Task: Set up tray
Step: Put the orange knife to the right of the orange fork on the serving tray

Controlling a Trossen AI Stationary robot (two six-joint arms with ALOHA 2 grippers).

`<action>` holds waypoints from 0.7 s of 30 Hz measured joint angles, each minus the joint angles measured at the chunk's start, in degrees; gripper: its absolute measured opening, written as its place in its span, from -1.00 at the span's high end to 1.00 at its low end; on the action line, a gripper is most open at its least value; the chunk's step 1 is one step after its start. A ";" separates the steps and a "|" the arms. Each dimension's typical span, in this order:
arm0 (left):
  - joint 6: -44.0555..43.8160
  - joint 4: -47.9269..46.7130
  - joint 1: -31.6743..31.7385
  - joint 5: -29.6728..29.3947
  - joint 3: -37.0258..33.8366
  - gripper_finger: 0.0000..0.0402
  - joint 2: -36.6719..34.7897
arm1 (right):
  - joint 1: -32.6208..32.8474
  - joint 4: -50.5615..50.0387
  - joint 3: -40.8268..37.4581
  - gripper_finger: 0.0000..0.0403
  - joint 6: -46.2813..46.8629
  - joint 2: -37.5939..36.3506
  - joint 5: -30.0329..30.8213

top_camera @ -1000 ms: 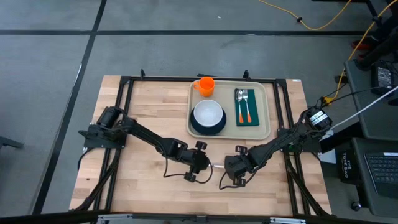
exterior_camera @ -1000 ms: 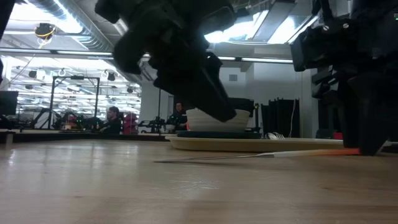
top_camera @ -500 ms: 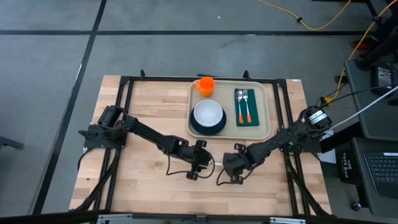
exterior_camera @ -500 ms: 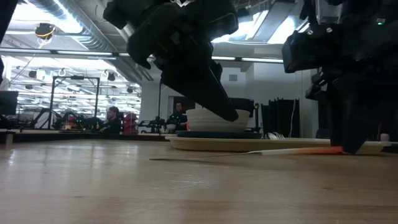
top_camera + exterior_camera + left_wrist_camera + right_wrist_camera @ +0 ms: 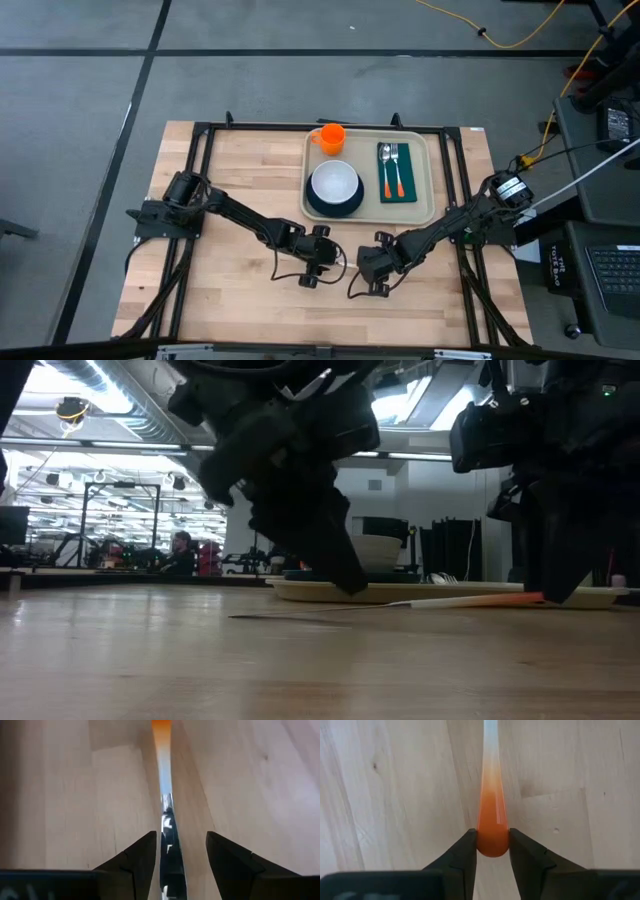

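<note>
Right gripper (image 5: 492,851): fingers were closed on the rounded end of an orange-handled metal utensil (image 5: 492,820), low over the wooden desk (image 5: 240,180). It probably held the handle end so the metal end stayed free for the other arm.
Left gripper (image 5: 180,851): was partly open, fingers either side of the metal end of that utensil without pressing on it. Judged to be a handover or a steadying move; which one was not clear.
Utensil type: blade-like metal end seen past the left gripper, likely a knife, not certain. In the low view it lay nearly flat, just above the desk.
Large beige plastic rectangular tray (image 5: 430,175): sat at the far middle-right of the desk, just beyond both grippers.
Tray contents: dark teal round plate (image 5: 318,207) with white bowl (image 5: 334,183) on it; orange plastic cup (image 5: 331,137) at far left corner; dark green rectangular napkin (image 5: 396,172) carrying the cutlery, presumably laid as a place setting.
Count: 1 tray, 1 plate, 1 bowl, 1 cup, 1 napkin, 2 orange-handled utensils on the napkin (image 5: 392,180), 1 more in the grippers.
Progress: judged nearly done, held utensil was the only piece off the tray.
</note>
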 joint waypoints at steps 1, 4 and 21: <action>1.02 -0.22 0.00 0.02 0.02 0.16 0.19 | 0.00 -0.02 0.00 0.48 0.01 0.00 0.00; 4.54 -0.50 -0.03 0.07 0.02 0.16 0.32 | 0.00 -0.12 0.00 0.48 -0.05 0.00 0.00; 2.57 -0.44 0.35 1.62 0.09 0.16 0.32 | 0.00 1.33 1.36 0.48 -1.90 0.00 0.34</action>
